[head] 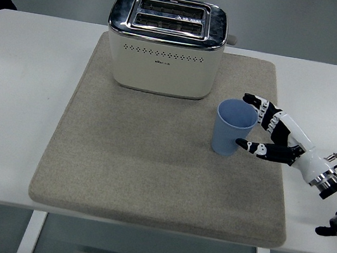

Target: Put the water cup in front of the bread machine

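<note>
Cup (pixel 231 129) upright near mat's (pixel 117 170) right edge; right hand (pixel 275 138) fingers spread round it, ungripped — sideways nudge could tip it

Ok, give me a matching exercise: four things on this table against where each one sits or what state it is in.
Things:
1. toaster
2. blue cup
3. right hand
4. grey mat

Places or states:
A. flat under the toaster and cup
B. upright, right of the toaster's front
C. at the mat's far edge
D. fingers spread around the cup

Pairs: 1-C, 2-B, 3-D, 4-A
</note>
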### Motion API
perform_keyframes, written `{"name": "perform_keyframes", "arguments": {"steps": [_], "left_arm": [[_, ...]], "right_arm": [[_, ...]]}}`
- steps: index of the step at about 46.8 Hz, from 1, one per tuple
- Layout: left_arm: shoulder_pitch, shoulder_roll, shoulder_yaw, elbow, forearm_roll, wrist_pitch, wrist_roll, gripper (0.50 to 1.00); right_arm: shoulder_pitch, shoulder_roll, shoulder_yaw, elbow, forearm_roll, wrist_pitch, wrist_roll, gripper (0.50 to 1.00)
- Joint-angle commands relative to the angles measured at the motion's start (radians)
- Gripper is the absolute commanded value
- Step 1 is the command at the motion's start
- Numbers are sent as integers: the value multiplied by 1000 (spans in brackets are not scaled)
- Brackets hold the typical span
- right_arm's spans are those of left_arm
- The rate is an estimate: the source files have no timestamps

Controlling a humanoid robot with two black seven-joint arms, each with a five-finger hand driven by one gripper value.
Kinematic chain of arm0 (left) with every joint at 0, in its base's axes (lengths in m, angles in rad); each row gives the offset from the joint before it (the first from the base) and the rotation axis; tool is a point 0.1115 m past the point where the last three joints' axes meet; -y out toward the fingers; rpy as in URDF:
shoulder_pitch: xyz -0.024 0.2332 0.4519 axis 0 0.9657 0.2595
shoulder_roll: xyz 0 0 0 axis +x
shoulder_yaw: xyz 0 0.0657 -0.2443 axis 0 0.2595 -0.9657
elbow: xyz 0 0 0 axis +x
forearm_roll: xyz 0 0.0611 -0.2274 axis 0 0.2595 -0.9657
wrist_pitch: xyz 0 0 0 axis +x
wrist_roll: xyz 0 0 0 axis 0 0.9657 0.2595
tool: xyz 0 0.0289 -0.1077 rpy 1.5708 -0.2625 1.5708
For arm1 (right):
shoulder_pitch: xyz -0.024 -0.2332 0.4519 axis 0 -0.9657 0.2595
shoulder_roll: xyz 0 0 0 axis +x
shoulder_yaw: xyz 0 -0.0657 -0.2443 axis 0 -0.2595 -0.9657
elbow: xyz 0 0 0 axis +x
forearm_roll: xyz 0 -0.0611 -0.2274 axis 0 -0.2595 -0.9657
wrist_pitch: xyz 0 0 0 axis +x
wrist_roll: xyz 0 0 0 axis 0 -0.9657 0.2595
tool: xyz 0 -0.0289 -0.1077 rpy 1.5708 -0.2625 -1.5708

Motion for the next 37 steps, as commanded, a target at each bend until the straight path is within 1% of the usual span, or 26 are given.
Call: {"name": "perform_keyframes", "arguments": {"steps": [1, 28, 31, 37], "left_arm": [[0, 0, 0, 0, 0, 0, 0, 1000], [0, 0, 0, 0, 0, 0, 0, 1000], [0, 0, 0, 0, 1, 0, 0, 1000], [-1, 0, 0, 0, 0, 0, 0, 1000]], "right_arm": [[0, 4, 2, 8, 0, 0, 1, 928], [15, 12, 3, -4, 0, -1, 1, 928], [14, 18, 3, -5, 0, -1, 2, 928], [15, 52, -1, -21, -3, 0, 1, 928]]}}
